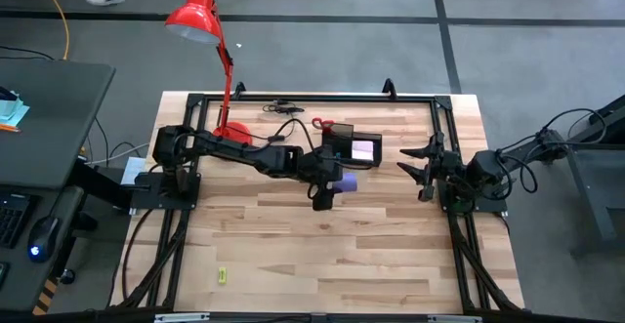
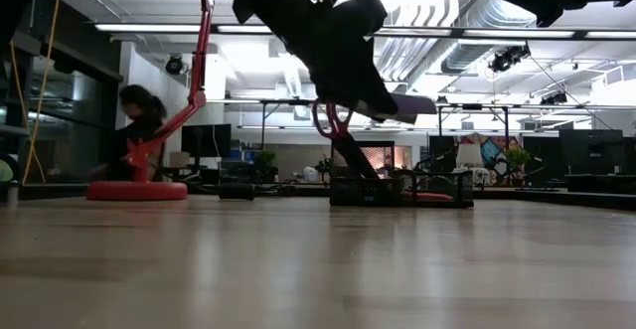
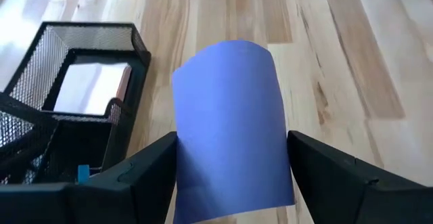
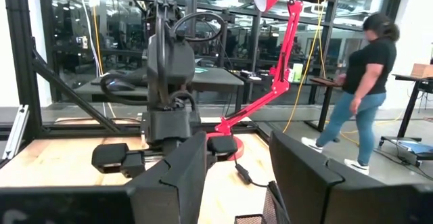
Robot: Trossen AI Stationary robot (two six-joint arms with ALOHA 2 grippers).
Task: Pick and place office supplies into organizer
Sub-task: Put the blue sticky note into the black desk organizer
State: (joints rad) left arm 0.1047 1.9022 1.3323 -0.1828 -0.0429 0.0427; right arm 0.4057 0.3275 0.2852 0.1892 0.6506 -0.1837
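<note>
Clamped between the left gripper's half-spread fingers, the purple note pad hangs just beside the organizer.

The right gripper has its two dark fingers apart, a clear gap between them. Beyond that gap stands the red lamp, its base on the table. Beside the base rises the left arm. Past the lamp, a person walks.
</note>
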